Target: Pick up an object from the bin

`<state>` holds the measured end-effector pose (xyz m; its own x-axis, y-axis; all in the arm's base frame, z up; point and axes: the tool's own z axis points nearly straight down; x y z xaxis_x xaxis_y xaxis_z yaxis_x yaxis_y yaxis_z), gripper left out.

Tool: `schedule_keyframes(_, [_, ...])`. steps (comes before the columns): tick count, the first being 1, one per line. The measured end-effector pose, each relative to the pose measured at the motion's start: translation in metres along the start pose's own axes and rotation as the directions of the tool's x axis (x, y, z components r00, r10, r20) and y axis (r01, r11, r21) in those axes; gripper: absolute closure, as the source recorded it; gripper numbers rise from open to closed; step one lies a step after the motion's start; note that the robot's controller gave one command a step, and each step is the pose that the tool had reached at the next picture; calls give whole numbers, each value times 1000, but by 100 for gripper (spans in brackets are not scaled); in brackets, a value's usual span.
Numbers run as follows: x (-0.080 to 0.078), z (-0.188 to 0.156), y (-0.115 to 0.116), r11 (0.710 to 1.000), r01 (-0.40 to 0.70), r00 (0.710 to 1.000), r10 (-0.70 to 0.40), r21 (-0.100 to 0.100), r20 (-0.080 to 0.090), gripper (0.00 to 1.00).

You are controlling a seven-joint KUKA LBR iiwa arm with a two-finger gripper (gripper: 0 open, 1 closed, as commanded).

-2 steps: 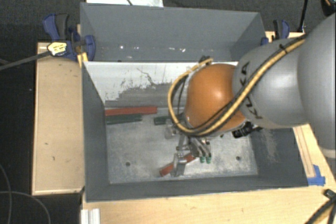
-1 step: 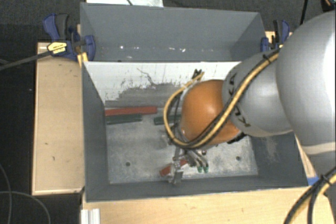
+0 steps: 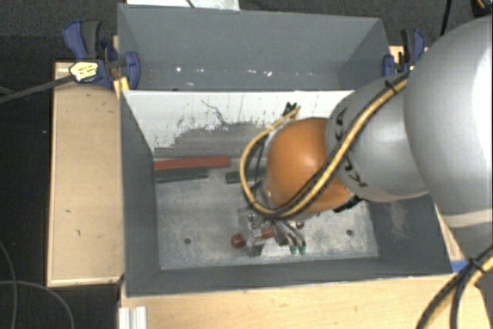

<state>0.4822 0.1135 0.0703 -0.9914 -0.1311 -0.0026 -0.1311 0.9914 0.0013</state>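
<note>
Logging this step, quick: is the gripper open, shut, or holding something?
Gripper: cannot be told; it sits low in the bin, near the front wall, beside a small red thing.

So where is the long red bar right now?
The long red bar lies at the bin floor's back left, a dark strip just in front of it, apart from the gripper.

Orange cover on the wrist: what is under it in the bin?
Below the orange cover the gripper is near the bin floor, beside a small red thing and a green thing. The floor directly beneath the cover is hidden.
</note>
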Motion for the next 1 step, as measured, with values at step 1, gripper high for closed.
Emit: schedule_keyframes(1, [-10, -178, 67, 962, 273, 962, -273, 0, 7, 100])
